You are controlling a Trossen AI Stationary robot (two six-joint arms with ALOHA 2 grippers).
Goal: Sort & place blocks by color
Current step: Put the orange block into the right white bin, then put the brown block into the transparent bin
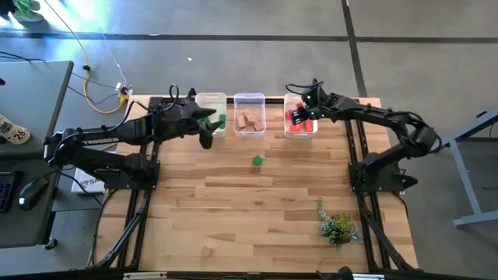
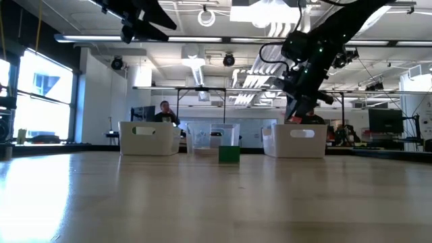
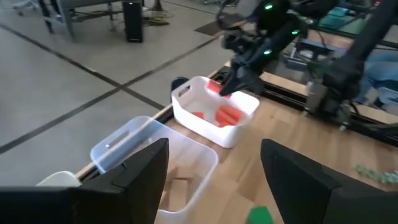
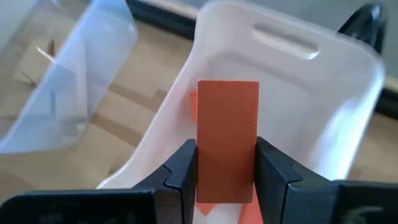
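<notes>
Right wrist view: my right end effector (image 4: 225, 169) is grasping a red block (image 4: 227, 140) over the white bin (image 4: 348, 93); releasing it comes next.

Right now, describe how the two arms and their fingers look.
Both arms are dark, jointed and slim, with black cabling along the links. The left arm carries white lettering on its forearm. The right arm shows a small green light near the wrist. The right gripper's fingers are broad, flat, matte black.
</notes>
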